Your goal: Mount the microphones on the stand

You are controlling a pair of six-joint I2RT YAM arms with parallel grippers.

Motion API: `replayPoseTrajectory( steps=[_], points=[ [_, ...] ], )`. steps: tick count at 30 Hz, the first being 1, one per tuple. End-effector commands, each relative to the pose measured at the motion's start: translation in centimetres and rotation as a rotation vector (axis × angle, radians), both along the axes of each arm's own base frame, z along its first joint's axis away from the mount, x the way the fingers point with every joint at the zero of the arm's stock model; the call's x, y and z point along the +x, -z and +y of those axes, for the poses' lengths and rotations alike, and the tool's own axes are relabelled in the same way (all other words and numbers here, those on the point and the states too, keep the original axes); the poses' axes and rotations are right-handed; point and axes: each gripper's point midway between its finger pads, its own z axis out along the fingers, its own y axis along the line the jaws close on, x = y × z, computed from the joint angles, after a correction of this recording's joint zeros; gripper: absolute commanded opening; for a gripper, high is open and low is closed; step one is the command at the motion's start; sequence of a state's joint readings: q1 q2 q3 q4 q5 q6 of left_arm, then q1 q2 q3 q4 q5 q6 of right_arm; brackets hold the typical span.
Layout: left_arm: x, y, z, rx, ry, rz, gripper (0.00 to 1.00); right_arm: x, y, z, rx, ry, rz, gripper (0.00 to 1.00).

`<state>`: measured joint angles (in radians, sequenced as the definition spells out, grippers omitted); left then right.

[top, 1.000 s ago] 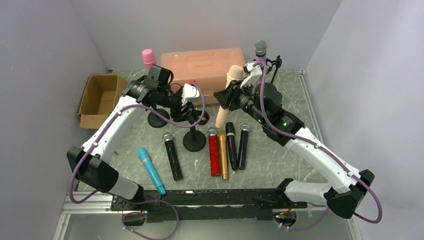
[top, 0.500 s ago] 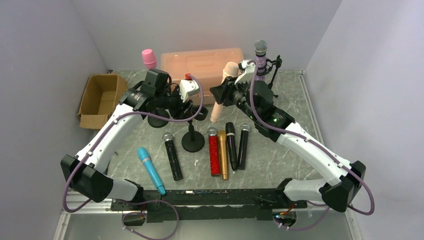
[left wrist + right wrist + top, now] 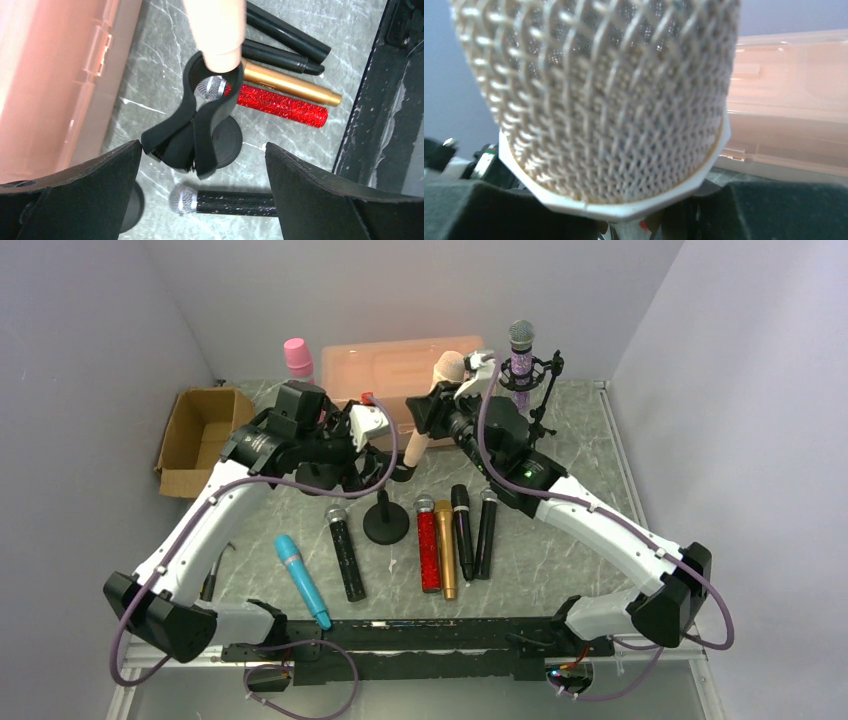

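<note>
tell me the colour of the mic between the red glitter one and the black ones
Gold. The gold microphone shows best in the left wrist view.

9 mics: 1 pink mic (image 3: 297, 352), 1 peach mic (image 3: 448, 367), 1 purple glitter mic (image 3: 520, 362), 1 teal mic (image 3: 302, 580), 1 red glitter mic (image 3: 428, 545), 1 gold mic (image 3: 447, 552), 3 black mics (image 3: 463, 530) (one of them glittery). 3 stands (image 3: 386, 528), 1 cardboard box (image 3: 200, 435), 1 plastic case (image 3: 400, 360).
</note>
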<state>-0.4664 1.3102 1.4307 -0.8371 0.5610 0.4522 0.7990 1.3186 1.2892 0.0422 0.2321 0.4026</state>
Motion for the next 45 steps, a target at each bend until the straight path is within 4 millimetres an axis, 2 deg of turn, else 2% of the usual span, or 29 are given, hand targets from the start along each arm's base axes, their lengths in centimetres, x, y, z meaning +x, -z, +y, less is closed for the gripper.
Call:
replayPoseTrajectory(
  steps=[1, 4, 11, 18, 27, 31, 35, 41, 44, 45],
  points=[
    [-1.3, -2.1, 0.5, 0.026, 0.145, -0.167, 0.99, 0.1, -4.6, 0.3, 0.089, 0.054, -0.123, 0.0],
    [-0.6, -2.1, 1.1, 0.061, 0.189, -0.225, 0.99, 0.1, -4.2, 0.9, 0.077, 0.07, -0.123, 0.0],
    [0.9, -1.4, 1.0, 0.075, 0.284, -0.312, 0.99, 0.0, -2.6, 1.0, 0.058, 0.092, -0.107, 0.0],
    [1.3, -2.7, 0.3, -0.027, 0.354, -0.325, 0.99, -0.2, -0.9, 0.8, 0.025, 0.092, -0.085, 0.0],
    [0.9, -1.3, -0.4, -0.043, 0.44, -0.304, 0.99, -0.4, 0.2, 1.0, 0.013, 0.077, -0.065, 0.0],
    [1.9, -1.2, -0.7, -0.053, 0.406, -0.286, 0.99, -0.3, 0.5, 1.1, 0.011, 0.076, -0.062, 0.0],
    [2.6, -0.9, -0.7, -0.036, 0.38, -0.246, 0.84, -0.3, 0.6, 1.4, 0.008, 0.07, -0.06, 0.0],
    [2.5, 0.5, -0.4, -0.003, 0.332, -0.099, 0.35, -0.4, 1.2, 2.2, -0.009, 0.051, -0.076, 0.0],
    [2.2, 1.1, -0.4, 0.023, 0.292, -0.08, 0.03, -0.9, 1.8, 3.0, -0.034, 0.05, -0.104, 0.0],
    [2.1, 1.2, -0.4, 0.026, 0.28, -0.089, 0.0, -0.9, 2.0, 3.2, -0.039, 0.052, -0.105, 0.0]
  ],
)
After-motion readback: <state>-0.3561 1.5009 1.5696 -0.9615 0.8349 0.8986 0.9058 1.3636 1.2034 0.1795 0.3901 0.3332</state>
